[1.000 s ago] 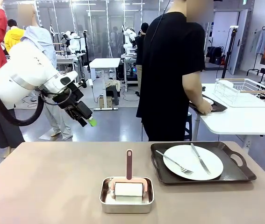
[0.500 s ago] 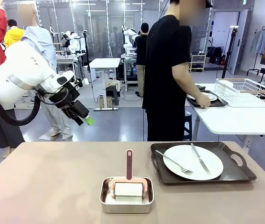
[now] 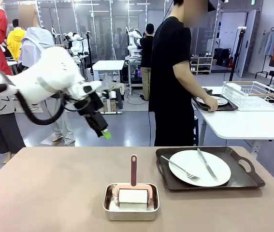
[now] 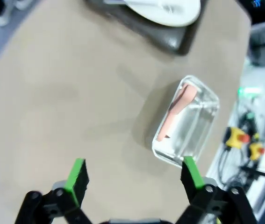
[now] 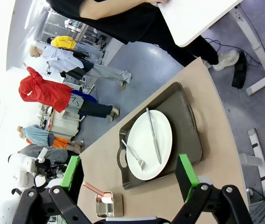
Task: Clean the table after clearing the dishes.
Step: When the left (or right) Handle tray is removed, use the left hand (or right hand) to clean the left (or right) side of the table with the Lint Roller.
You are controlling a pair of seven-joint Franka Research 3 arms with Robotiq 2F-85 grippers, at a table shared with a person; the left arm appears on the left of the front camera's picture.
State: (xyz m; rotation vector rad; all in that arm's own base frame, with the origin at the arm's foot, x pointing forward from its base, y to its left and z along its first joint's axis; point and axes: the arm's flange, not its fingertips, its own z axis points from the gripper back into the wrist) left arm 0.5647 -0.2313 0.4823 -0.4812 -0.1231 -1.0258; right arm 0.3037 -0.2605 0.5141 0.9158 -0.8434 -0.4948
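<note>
On the brownish table a white plate with fork and knife lies on a dark tray at the right; the right wrist view has the same plate. A person in black holds a second tray with a plate on the white side table. My left gripper hangs above the table's far left part. In its wrist view the left gripper is open and holds nothing, above bare table. My right gripper is open, high over the table.
A small steel pan near the front edge holds a roller with a pink handle; the left wrist view has this pan just ahead of the fingers. A white wire rack stands on the white table.
My left arm has swung right and slightly down, toward the table's middle. The person has turned to the white table and shifted the second tray there.
</note>
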